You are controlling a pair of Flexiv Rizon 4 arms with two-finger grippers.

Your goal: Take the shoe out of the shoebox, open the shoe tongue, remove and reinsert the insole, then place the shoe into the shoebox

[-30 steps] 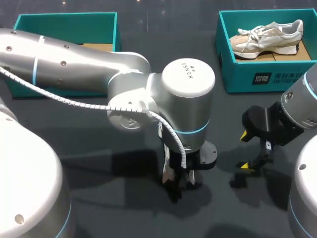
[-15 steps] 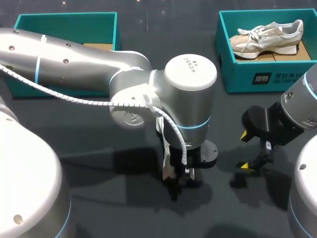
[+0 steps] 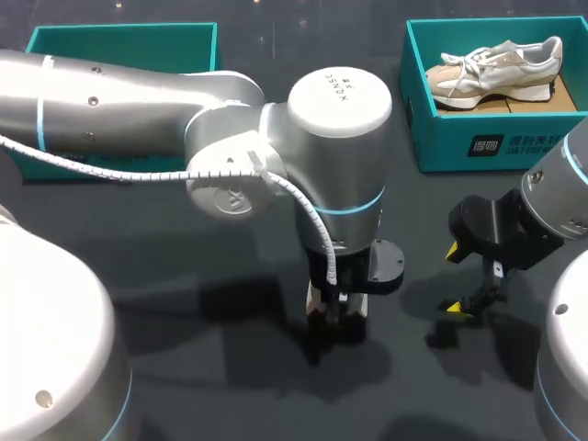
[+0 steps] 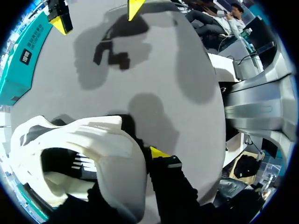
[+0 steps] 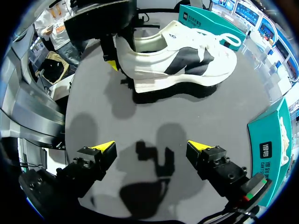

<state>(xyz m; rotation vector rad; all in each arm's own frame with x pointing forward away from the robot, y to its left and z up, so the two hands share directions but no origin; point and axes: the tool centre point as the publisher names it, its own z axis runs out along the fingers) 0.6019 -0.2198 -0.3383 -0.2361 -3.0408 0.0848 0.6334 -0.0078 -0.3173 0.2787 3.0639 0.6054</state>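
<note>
Teal shoeboxes (image 3: pixel 124 32) (image 3: pixel 496 138), two; white shoes (image 5: pixel 177 58) (image 3: pixel 496 69), two

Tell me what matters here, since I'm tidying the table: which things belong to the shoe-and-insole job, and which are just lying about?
In the job: white-and-black shoe, gripped at the heel by the left gripper; left shoebox, probably its box; right gripper, open.
Lying about: right shoebox with the beige shoe in it.
</note>
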